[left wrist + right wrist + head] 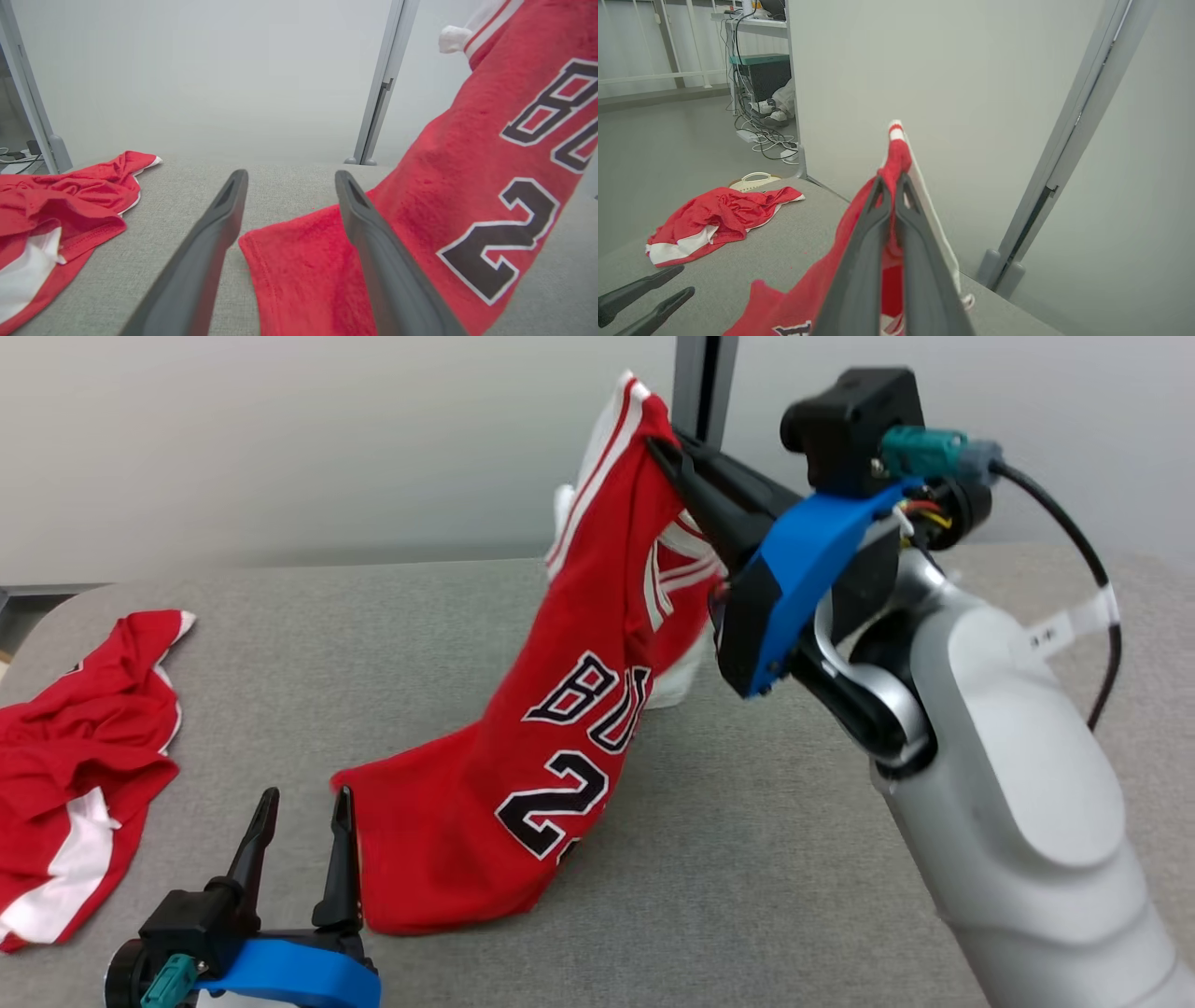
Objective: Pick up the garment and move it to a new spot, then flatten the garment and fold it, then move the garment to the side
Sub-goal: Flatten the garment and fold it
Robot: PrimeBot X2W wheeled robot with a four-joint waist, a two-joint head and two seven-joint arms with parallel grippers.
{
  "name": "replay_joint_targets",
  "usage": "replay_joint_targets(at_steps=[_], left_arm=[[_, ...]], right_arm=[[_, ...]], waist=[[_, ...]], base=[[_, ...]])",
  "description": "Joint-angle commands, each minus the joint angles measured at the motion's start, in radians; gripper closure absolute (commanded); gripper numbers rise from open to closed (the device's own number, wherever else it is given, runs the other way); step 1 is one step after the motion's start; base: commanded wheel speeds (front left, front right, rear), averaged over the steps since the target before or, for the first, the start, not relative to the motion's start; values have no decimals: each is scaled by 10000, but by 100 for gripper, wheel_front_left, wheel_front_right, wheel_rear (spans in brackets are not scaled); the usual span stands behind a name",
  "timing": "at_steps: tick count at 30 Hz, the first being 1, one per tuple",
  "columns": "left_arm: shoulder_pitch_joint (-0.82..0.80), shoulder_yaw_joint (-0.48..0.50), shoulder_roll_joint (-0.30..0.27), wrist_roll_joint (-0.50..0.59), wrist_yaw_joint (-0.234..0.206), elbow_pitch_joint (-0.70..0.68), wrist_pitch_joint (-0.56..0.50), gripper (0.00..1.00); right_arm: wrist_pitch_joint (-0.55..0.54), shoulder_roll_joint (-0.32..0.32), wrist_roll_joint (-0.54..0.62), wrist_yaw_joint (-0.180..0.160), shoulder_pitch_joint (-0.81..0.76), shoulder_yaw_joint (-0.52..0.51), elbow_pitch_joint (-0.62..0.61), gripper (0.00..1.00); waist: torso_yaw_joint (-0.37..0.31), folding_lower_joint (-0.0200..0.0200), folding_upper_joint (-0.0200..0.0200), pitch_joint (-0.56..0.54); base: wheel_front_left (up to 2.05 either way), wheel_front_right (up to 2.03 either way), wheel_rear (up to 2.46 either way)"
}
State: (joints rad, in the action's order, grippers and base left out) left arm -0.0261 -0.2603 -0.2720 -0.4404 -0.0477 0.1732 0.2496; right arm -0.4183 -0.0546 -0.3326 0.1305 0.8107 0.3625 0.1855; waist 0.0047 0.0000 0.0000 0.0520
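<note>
A red jersey with black-and-white lettering hangs from my right gripper, which is shut on its upper edge high above the grey table. The jersey's lower part still rests on the table. In the right wrist view the jersey is pinched between the closed fingers of the right gripper. My left gripper stands open at the lower left, its right finger beside the jersey's bottom corner. In the left wrist view that corner lies between the open fingers of the left gripper.
A second red and white garment lies crumpled at the table's left edge, also seen as a crumpled garment in the left wrist view. A grey post and pale wall panels stand behind the table. Cables and a box sit on the floor beyond.
</note>
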Motion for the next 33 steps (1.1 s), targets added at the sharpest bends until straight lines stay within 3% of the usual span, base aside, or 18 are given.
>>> replay_joint_targets(at_steps=[1, 10, 16, 22, 27, 33], left_arm=[[59, 68, -25, -29, -51, -45, 69, 0], [159, 199, -17, -3, -187, -211, 103, 0], [-74, 167, -22, 57, -202, -318, 121, 0], [-386, 31, -8, 128, -122, -389, 105, 0], [-763, -146, 13, 191, -20, -379, 40, 0], [-1223, -359, 83, 286, 156, -296, 59, 0]], right_arm=[[-286, -77, 127, 5, -425, -59, -645, 100], [-2247, -368, 279, 3, -2332, -243, -4737, 100], [-2619, -252, 433, 3, -2538, -786, -5689, 100], [-2390, -193, 767, 5, -2475, -2239, -3668, 100], [-1129, -398, 1466, 5, -1533, -3497, -808, 100], [517, -711, 2006, 5, -314, -4201, 2324, 100]], waist=[[-208, 0, 0, 3], [-717, 0, 0, 124], [-781, 0, 0, 338], [-532, 0, 0, 736], [-79, 0, 0, 1220], [646, 0, 0, 1818]], base=[[0, 0, 0], [0, 0, 0], [0, 0, 0], [0, 0, 0], [0, 0, 0], [0, 0, 0]])
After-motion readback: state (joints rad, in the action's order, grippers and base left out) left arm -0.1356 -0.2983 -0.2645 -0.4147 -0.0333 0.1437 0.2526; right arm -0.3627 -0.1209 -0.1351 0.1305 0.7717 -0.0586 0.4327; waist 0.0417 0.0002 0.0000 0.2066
